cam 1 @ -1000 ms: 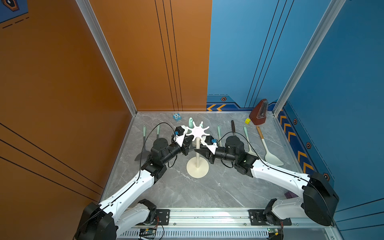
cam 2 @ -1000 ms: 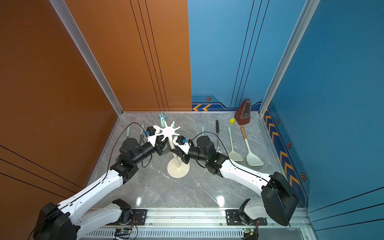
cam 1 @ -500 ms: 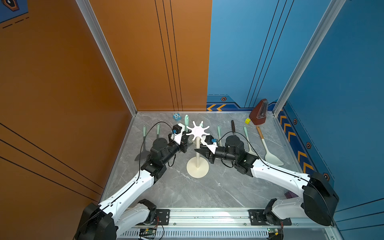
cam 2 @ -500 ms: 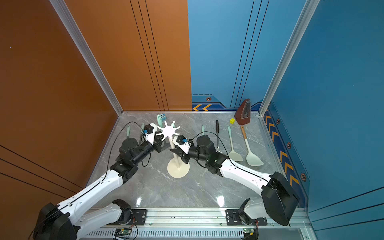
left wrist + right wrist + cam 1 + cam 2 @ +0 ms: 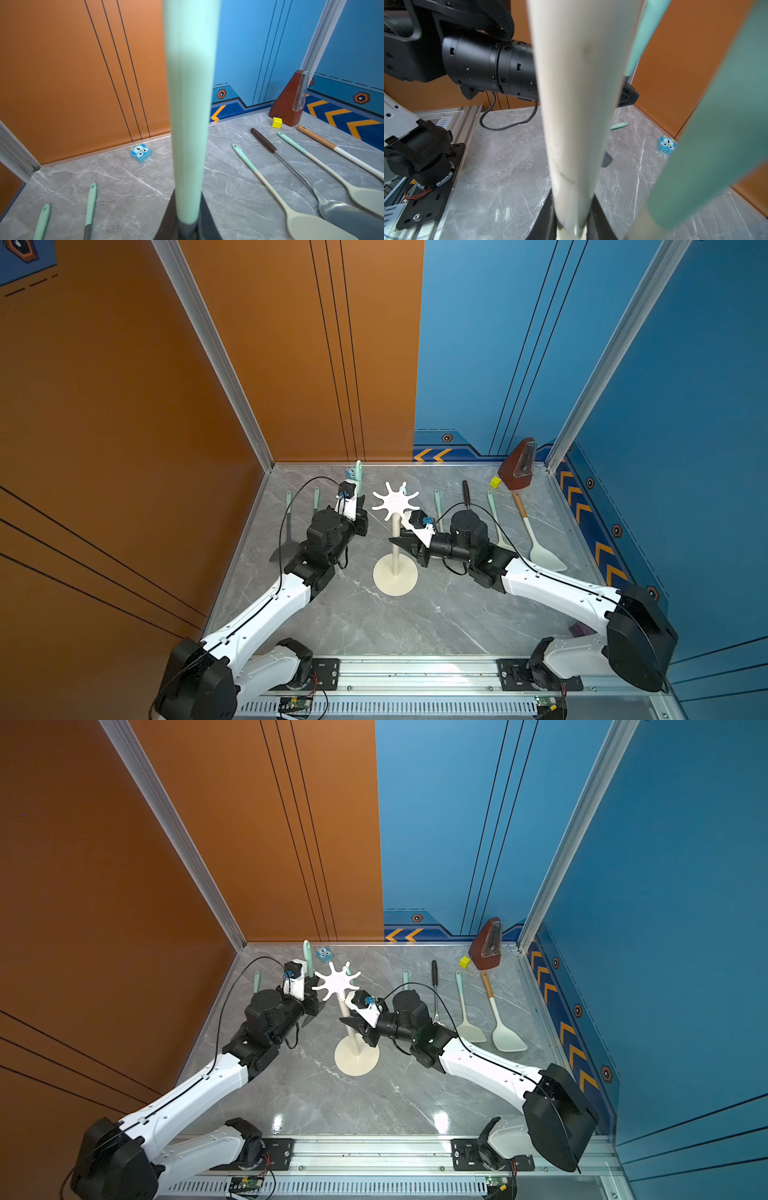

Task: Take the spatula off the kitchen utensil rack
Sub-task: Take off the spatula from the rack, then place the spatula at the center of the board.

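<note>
**Status: spatula (image 5: 358, 475) off the kitchen utensil rack (image 5: 395, 504)**

My left gripper (image 5: 360, 509) is clamped on the mint handle, holding the spatula upright just beside the rack's top disc, touching no hook. My right gripper (image 5: 397, 541) is clamped around the rack pole.

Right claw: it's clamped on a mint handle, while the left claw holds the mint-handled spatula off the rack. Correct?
No: the right wrist view shows the right claw clamped on the cream pole of the kitchen utensil rack. The left claw does hold the mint-handled spatula off the rack.
</note>
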Available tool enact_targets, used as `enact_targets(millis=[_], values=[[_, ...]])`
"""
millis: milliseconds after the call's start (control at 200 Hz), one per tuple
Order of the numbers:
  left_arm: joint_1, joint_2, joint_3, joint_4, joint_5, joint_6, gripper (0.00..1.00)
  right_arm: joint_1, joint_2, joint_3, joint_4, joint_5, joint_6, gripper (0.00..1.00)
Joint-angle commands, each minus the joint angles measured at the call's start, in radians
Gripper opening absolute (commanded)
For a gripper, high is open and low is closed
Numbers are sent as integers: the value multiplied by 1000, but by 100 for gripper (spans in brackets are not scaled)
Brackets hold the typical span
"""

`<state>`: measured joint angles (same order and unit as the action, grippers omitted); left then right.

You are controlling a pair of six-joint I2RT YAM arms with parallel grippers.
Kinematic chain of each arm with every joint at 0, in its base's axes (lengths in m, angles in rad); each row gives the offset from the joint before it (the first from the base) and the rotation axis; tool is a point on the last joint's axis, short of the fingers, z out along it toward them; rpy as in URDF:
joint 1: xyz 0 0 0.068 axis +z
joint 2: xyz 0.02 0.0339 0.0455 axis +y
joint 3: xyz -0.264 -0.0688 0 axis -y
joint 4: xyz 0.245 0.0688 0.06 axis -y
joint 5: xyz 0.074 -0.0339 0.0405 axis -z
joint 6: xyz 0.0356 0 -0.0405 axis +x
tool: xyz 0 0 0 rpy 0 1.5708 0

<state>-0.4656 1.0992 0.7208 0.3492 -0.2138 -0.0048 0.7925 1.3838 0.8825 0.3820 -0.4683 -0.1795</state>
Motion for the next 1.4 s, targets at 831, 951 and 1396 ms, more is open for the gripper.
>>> enact_targets(millis=[831, 951, 1396], values=[[4, 318, 515, -613, -361, -365, 0, -7, 53, -6, -184, 51, -39, 0], [2, 365, 548, -674, -406, -384, 0, -7, 51, -7, -184, 53, -40, 0], [43, 569, 684, -865, -538, -500, 0, 0, 77, 19, -203, 60, -47, 0]])
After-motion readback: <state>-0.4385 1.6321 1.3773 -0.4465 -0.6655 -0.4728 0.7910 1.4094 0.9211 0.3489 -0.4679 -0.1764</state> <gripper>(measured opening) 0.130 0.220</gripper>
